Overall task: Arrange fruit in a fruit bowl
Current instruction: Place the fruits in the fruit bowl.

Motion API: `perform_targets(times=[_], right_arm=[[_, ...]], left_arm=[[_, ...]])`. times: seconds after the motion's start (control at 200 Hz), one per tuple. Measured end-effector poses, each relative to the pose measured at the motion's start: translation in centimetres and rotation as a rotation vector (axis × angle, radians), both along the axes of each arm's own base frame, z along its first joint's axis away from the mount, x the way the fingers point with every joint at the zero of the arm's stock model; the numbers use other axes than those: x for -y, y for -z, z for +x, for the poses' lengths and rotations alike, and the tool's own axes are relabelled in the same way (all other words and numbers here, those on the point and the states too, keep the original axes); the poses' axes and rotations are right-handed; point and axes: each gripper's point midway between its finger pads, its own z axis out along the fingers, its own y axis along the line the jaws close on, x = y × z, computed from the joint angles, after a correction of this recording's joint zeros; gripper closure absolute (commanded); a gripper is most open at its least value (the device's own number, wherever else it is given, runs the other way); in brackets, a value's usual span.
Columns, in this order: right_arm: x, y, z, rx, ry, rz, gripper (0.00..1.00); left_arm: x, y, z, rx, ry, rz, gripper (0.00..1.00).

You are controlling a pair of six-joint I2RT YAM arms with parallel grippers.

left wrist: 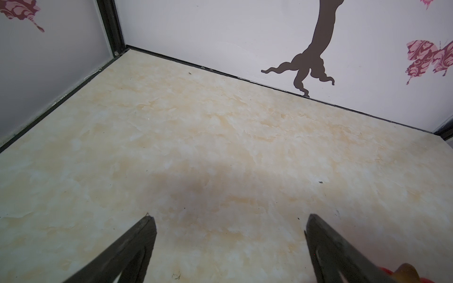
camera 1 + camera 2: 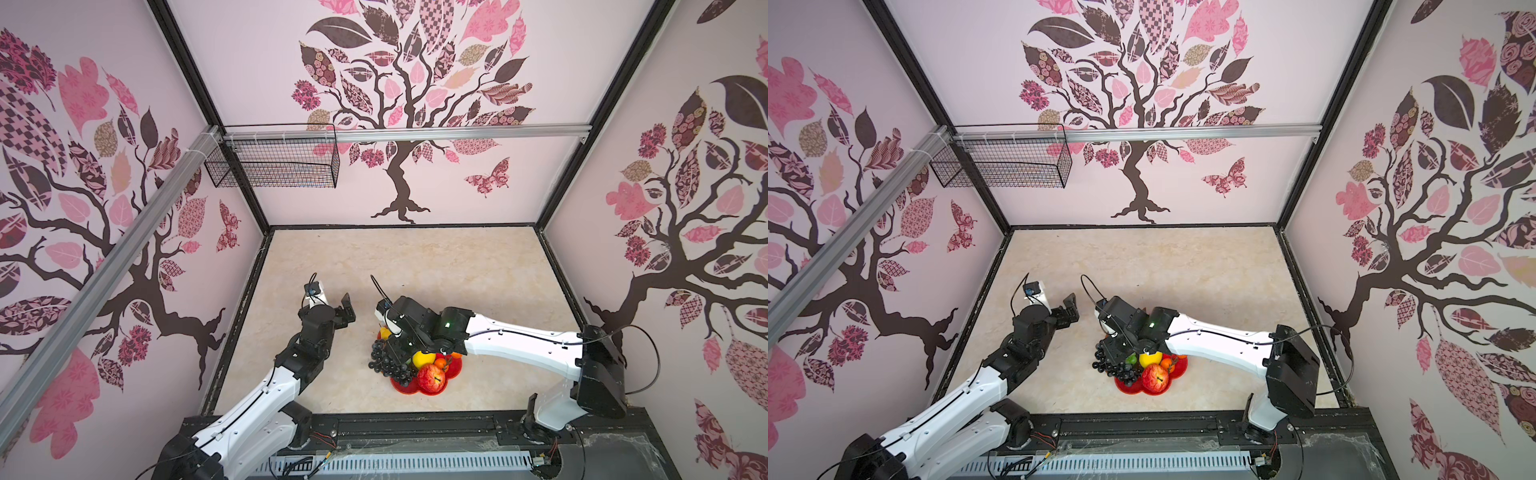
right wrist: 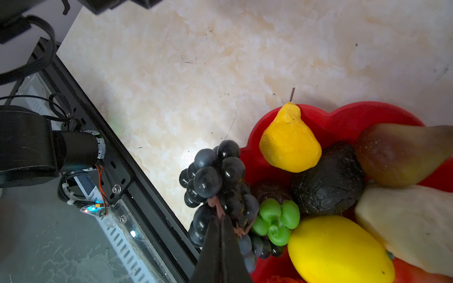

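Right fingers [image 3: 210, 250] pinch the grapes [image 3: 208, 181] by the stem, at the bowl [image 3: 343, 117] rim. Left fingers [image 1: 127, 250] gape wide, empty.

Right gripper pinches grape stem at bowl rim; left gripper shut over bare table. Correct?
No: the left gripper is open, jaws wide apart, per the left wrist view. The right gripper does pinch the stem of the grape bunch at the bowl rim.

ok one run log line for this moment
right gripper shut on grape bunch stem | bunch overhangs red bowl rim | left gripper open, empty
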Motion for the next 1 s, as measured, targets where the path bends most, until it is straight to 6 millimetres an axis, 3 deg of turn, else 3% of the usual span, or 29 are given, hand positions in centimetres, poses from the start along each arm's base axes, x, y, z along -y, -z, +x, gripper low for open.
perform_targets(times=[0.255,0.52,1.0], right_arm=[[1.3,1.1,2.2,0.026,0.099,-0.015,1.0],[2.2,2.8,2.8,0.034,0.129,-0.058,0.96],[2.3,3.0,2.7,0.039,0.107,-0.071,0.69]], left_arm=[[0.0,0.0,0.0,0.0,0.0,0.0,0.02],[0.0,0.1,0.0,-0.004,-0.001,-0.002,0.02],[0.1,0.4,0.1,-0.012,0.0,0.002,0.02]])
